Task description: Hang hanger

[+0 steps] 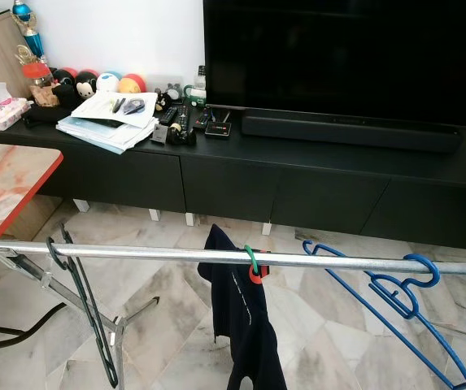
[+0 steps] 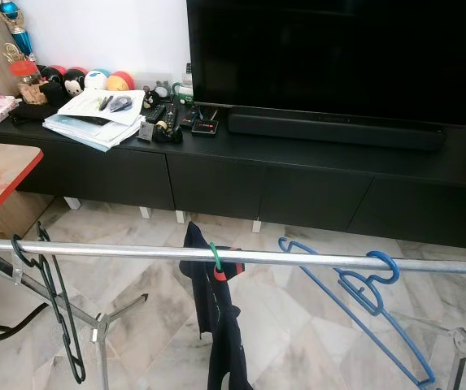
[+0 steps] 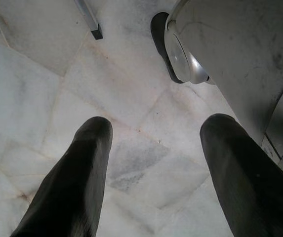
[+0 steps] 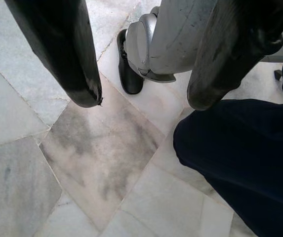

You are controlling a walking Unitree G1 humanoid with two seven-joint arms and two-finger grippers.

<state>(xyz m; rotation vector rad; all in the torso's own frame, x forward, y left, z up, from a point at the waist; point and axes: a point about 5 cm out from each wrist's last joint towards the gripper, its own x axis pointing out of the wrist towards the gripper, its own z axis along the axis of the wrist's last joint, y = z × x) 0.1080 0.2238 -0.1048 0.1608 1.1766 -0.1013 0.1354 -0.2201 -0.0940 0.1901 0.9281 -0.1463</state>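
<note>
A silver rail (image 1: 135, 253) of a drying rack crosses the head views. On it hang a black hanger (image 1: 82, 305) at the left, a dark navy garment (image 1: 245, 325) on a green hook (image 1: 251, 258) in the middle, and a blue hanger (image 1: 395, 296) at the right. My left gripper (image 3: 153, 126) hangs open over the marble floor with nothing between its fingers. My right gripper (image 4: 146, 96) is open too, pointing down at the floor beside the navy garment (image 4: 250, 163).
A long black TV cabinet (image 1: 298, 191) with a large TV (image 1: 346, 57) stands behind the rack. Papers (image 1: 111, 118), remotes and toys lie on its left end. A red-edged marble table (image 1: 5, 191) is at the left. My own foot (image 4: 131, 64) shows beneath the grippers.
</note>
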